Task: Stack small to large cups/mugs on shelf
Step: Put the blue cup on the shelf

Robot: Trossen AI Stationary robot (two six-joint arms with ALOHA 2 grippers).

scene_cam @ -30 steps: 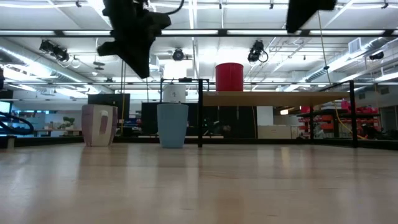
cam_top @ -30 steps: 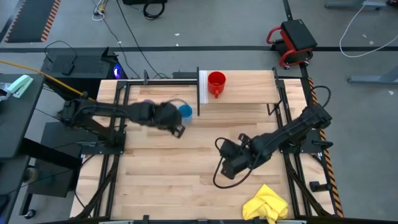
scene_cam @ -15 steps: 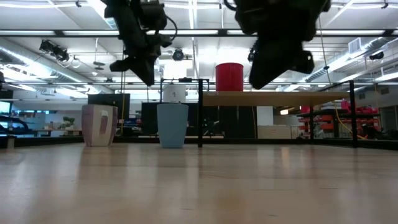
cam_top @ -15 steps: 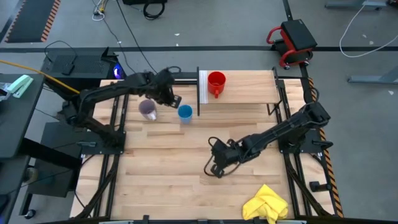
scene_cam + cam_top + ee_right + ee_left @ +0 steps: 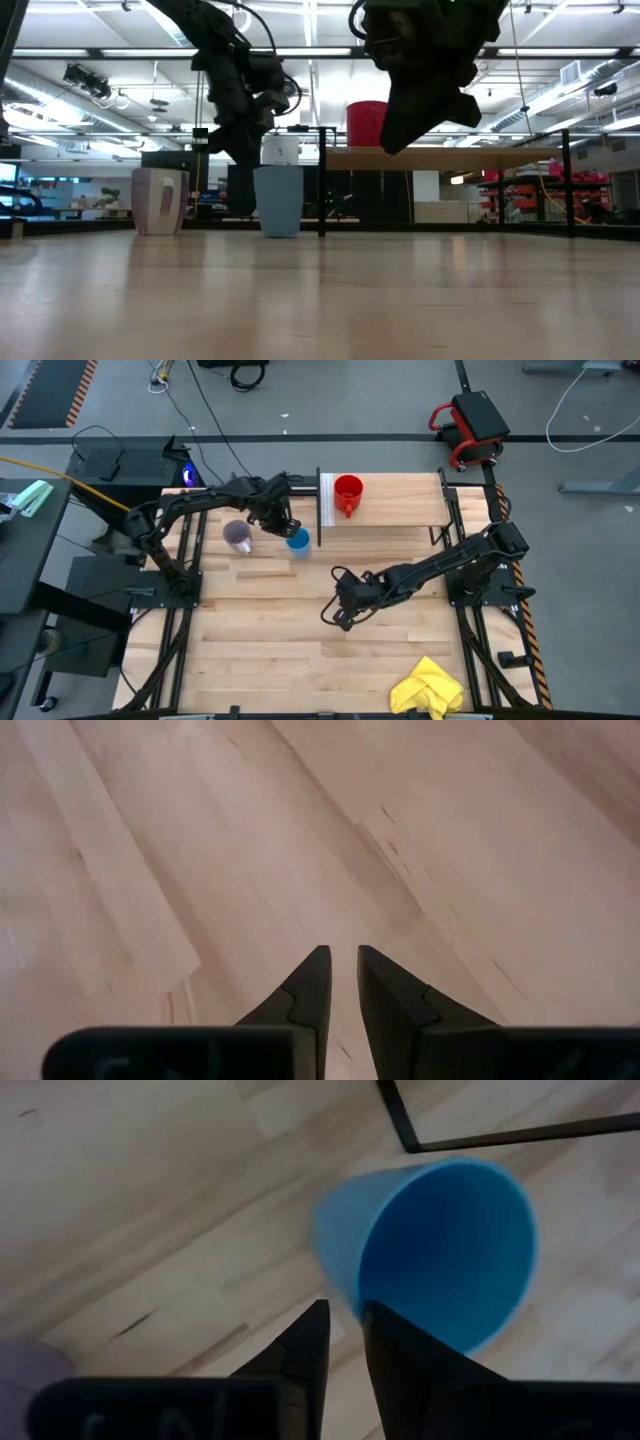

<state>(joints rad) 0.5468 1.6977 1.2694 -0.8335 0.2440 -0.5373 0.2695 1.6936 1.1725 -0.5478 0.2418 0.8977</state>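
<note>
A light-blue cup (image 5: 298, 541) (image 5: 277, 200) (image 5: 440, 1250) stands upright on the table beside the shelf's white end panel (image 5: 325, 500). A purple-grey cup (image 5: 237, 536) (image 5: 160, 200) stands to its left. The red mug (image 5: 347, 490) (image 5: 368, 122) stands on the shelf (image 5: 400, 505). My left gripper (image 5: 290, 531) (image 5: 244, 160) (image 5: 345, 1315) points down just above the blue cup's left rim, fingers a little apart and astride the rim line. No touch shows. My right gripper (image 5: 335, 615) (image 5: 340, 960) hangs over bare table mid-field, slightly open, with nothing between its fingers.
A yellow cloth (image 5: 428, 688) lies at the near right edge. Black frame rails (image 5: 190, 560) run along both table sides, and a thin black post (image 5: 322, 180) stands at the shelf's end, right of the blue cup. Bare wood (image 5: 260, 630) spreads across the near half.
My left gripper has swung from the near side of the cups toward the far edge, then come down over the blue cup's rim while turning. My right gripper has moved toward the table's left and sunk lower. The cups have stayed in place.
</note>
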